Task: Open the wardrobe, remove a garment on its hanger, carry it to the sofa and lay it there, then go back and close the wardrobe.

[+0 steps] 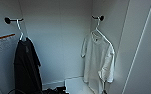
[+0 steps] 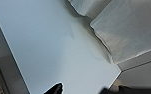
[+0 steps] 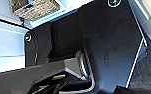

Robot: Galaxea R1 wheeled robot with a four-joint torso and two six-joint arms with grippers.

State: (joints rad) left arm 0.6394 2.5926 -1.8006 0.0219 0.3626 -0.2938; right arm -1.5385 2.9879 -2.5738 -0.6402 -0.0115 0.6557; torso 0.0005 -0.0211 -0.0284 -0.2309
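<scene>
Garment (image 1: 99, 60) hangs inside wardrobe (image 1: 58, 37).

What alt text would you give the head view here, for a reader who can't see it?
Inside the open white wardrobe, a white T-shirt hangs on a white hanger from a dark peg on the right wall. A black T-shirt hangs from a matching peg on the left wall, next to a printed sheet with an orange edge.
</scene>
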